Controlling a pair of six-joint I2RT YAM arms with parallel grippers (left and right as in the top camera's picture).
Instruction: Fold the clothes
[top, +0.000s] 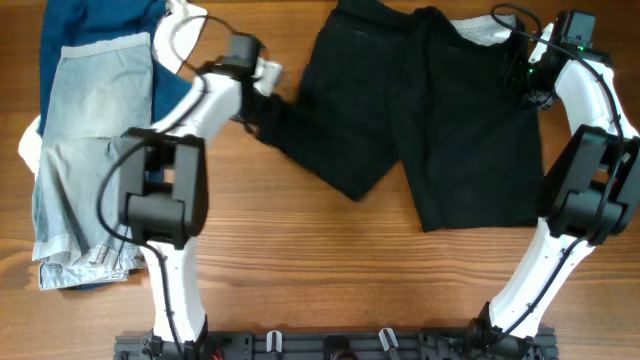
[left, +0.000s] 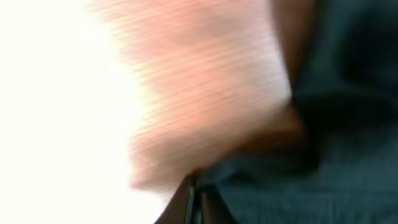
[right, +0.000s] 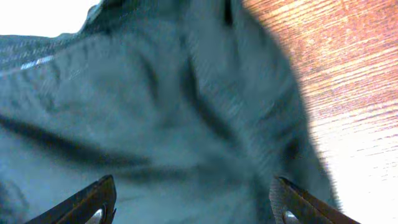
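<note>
**Ana:** Since you have both wrist views up, how does the left end effector stand?

**Ben:** Clenched. Its two dark fingers are pressed together, and the edge of the black shorts runs right into the tips. That view is badly blurred, but from overhead the cloth is drawn out to a point exactly where the fingers sit, so I read it as grasping the outer edge of the left leg.

**Ana:** And the right end effector?

**Ben:** Released. The fingers stand wide apart with nothing between them, and rumpled black fabric fills the view below. I cannot tell whether the tips touch the cloth. From overhead it sits above the far right corner of the shorts, by the waistband.

**Ana:** Where do the shorts lie overall?

**Ben:** On the wooden desk, from the middle over to the right. The waistband is at the far edge and both legs point to the near side. The right leg lies flat and reaches nearer than the left one.

**Ana:** Anything else on the desk?

**Ben:** Pale blue denim shorts at the left, lying partly over a dark blue garment at the far left. Both are apart from the black shorts, with the left arm between them.
</note>
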